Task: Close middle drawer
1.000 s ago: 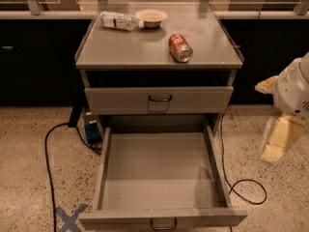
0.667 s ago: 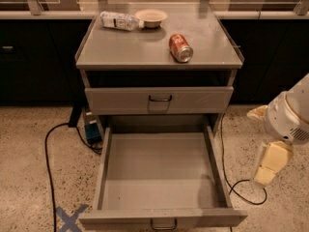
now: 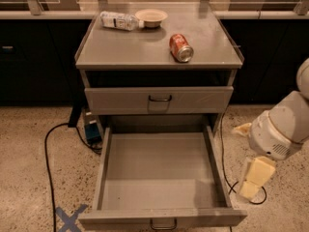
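The middle drawer [image 3: 159, 170] is a grey metal tray, pulled far out of the cabinet toward me and empty inside. Its low front [image 3: 120, 220] runs along the bottom of the view, with a small dark wire handle [image 3: 163, 224] at centre. The taller-fronted drawer [image 3: 193, 100] above it is shut. My gripper [image 3: 248, 154] hangs to the right of the open drawer, outside its right wall and apart from it. Its cream fingers [image 3: 257, 177] are spread and hold nothing.
On the cabinet top [image 3: 125, 47] lie a red can [image 3: 181, 48], a plastic bottle [image 3: 119, 21] and a small bowl [image 3: 151, 17]. Black cables [image 3: 47, 149] run over the speckled floor on both sides. A blue tape cross [image 3: 69, 217] marks the floor at front left.
My arm and gripper have moved down and to the left, closer to the right side of the open drawer. The drawer has not moved.
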